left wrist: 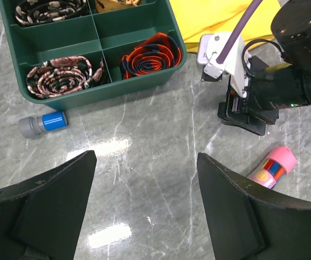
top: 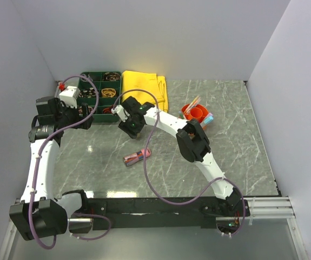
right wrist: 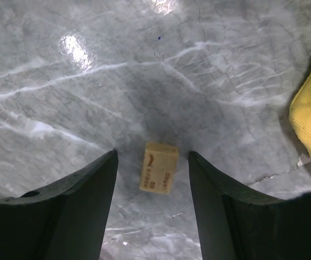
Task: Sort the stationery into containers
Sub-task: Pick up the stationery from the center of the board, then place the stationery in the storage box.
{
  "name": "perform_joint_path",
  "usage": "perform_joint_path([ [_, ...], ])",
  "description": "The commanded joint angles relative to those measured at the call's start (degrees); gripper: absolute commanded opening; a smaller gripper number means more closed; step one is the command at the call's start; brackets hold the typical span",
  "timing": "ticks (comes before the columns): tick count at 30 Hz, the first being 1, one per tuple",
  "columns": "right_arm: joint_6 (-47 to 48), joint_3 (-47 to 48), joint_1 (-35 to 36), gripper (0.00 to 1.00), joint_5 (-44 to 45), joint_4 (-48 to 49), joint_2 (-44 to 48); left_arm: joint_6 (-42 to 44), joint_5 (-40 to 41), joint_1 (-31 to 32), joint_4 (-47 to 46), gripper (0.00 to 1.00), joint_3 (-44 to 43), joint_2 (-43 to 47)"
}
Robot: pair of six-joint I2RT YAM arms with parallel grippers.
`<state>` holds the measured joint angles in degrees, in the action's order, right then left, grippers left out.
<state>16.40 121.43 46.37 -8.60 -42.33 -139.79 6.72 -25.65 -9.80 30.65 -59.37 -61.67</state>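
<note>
Here the right claw (right wrist: 152, 156), jaws apart, straddles a tan block (right wrist: 158, 169) (probably an eraser), long axis twelve-to-six.

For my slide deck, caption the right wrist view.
Open right gripper straddles a small tan block on the marble table.

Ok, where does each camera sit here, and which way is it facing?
Top external: above and behind, looking down on the table; left arm and right arm show.
Left wrist: looks down at the tray and right gripper; own fingers at the bottom.
Right wrist: looks straight down at a tan block between its own fingers.
Shared: the cloth is in all three.
</note>
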Motion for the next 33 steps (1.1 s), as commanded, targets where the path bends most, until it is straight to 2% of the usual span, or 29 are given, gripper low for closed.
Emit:
perform_joint_path([
  [1, 0.7, 0.8, 0.5, 0.6, 0.8, -1.4, 0.7, -0.9, -1.4, -0.5, -2.3, 0.81, 0.6, 0.9],
  [4, 0.9, 0.2, 0.5, 0.51, 0.8, -1.6, 0.7, -1.5, -1.7, -0.6, -2.7, 0.81, 1.0, 0.8],
  [8, 1.7, -0.2, 0.5, 0.21, 1.0, -2.0, 1.9, -1.7, -2.2, -0.6, -3.1, 0.81, 1.1, 0.8],
  [10, 2.0, -0.8, 0.5, 0.15, 1.8, -1.9, 4.5, -1.8, -2.6, -0.5, -3.6, 0.81, 1.1, 0.4],
  [13, 2.1, -2.2, 0.0, 0.14, 2.2, -1.6, 10.6, -2.4, -2.1, -0.5, -4.5, 0.81, 1.4, -0.4],
  [17, -0.6, -5.0, -2.2, 0.18, 1.6, -0.2, 20.5, -1.6, -3.4, -0.6, -5.4, 0.81, 2.0, -1.8],
  [21, -1.5, -7.7, -6.4, 0.19, 1.8, 1.0, 31.3, -3.8, -9.3, -0.4, -7.0, 0.8, 0.9, -3.5],
  [25, -1.0, -10.0, -15.6, 0.17, 1.2, 0.7, 37.2, -6.4, -14.3, -0.1, -9.8, 0.79, -1.4, -6.9],
  [28, -0.2, -12.6, -21.3, 0.16, 0.5, -0.1, 39.7, -8.7, -14.3, 0.3, -9.7, 0.79, -4.7, -10.5],
  [29, -0.3, -14.0, -25.0, 0.15, -0.1, -0.3, 40.0, -8.0, -14.3, 0.6, -9.0, 0.79, -7.4, -11.5],
  [33, 0.9, -18.9, -31.7, 0.14, -2.3, 0.0, 41.9, -2.5, -12.1, 2.4, -6.0, 0.8, -12.2, -15.0],
])
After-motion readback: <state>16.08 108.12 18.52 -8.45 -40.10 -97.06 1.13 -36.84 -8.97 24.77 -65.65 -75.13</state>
